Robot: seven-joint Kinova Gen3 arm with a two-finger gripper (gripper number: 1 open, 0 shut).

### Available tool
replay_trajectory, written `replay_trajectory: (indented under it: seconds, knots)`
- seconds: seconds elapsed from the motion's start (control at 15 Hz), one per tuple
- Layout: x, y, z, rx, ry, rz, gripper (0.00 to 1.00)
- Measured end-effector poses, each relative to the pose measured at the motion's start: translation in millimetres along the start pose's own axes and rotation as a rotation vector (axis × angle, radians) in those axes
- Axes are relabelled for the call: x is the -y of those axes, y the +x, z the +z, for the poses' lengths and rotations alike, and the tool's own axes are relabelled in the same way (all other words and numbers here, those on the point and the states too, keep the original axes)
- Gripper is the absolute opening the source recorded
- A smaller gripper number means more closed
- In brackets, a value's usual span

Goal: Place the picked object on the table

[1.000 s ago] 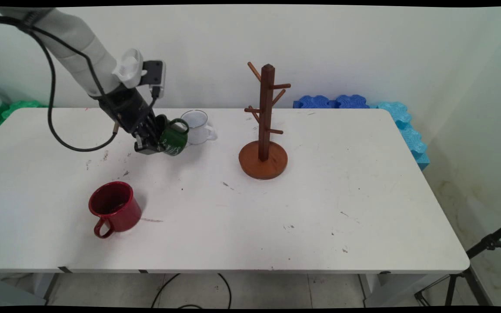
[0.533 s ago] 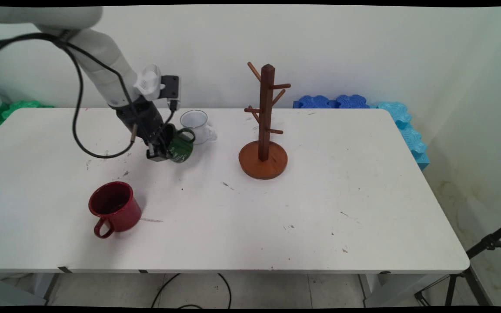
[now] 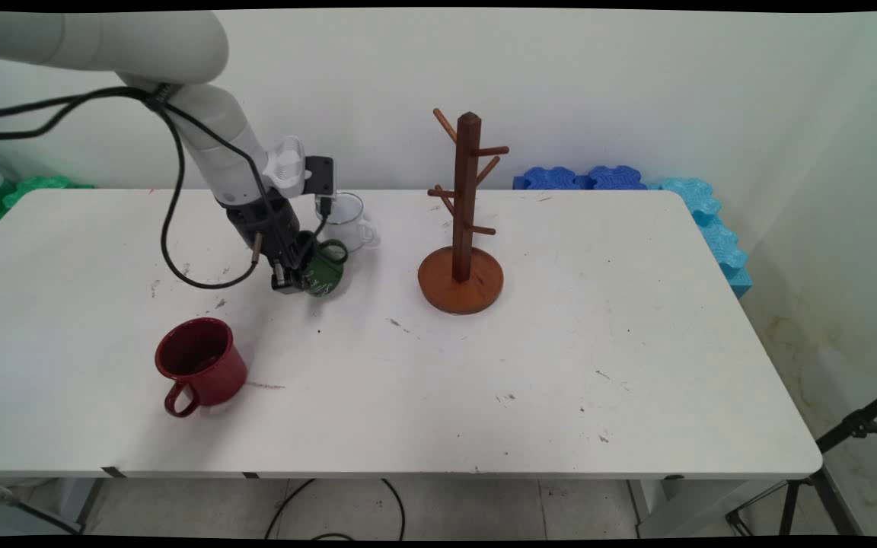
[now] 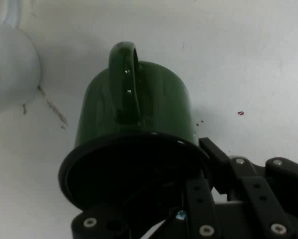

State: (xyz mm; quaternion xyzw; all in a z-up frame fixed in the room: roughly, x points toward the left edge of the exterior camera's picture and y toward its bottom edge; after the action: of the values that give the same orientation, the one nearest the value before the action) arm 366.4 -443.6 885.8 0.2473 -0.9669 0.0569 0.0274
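1. The tool point(image 3: 291, 275) grips the green mug point(image 3: 323, 271) by its rim, one finger inside the mouth and one outside; the mug tilts, lifted off the desk point(image 3: 484, 365), handle uppermost in the hand view.
2. A white mug point(image 3: 349, 221) stands just behind the green one, partly hidden by the hand.
3. A wooden mug tree point(image 3: 463, 221) stands to the right, apart from both.
4. A red mug point(image 3: 202, 370) sits upright nearer the front, handle toward the near edge.
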Motion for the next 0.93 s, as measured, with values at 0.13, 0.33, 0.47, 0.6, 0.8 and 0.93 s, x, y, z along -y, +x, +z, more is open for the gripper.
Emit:
replay_trajectory:
  seconds: [0.13,0.33,0.47,0.6,0.8,0.93]
  knots:
    - [0.0,3.0,7.0,0.004,-0.004,-0.006,0.00]
    - [0.3,9.3,16.5,-0.006,-0.006,-0.013,0.00]
    - [0.4,13.7,22.0,-0.017,-0.008,-0.019,0.00]
    - [0.3,17.5,27.0,-0.026,-0.011,-0.022,0.00]
    - [-0.1,24.2,32.0,-0.050,-0.013,-0.027,1.00]
    - [-0.3,27.0,34.5,-0.062,-0.014,-0.028,1.00]
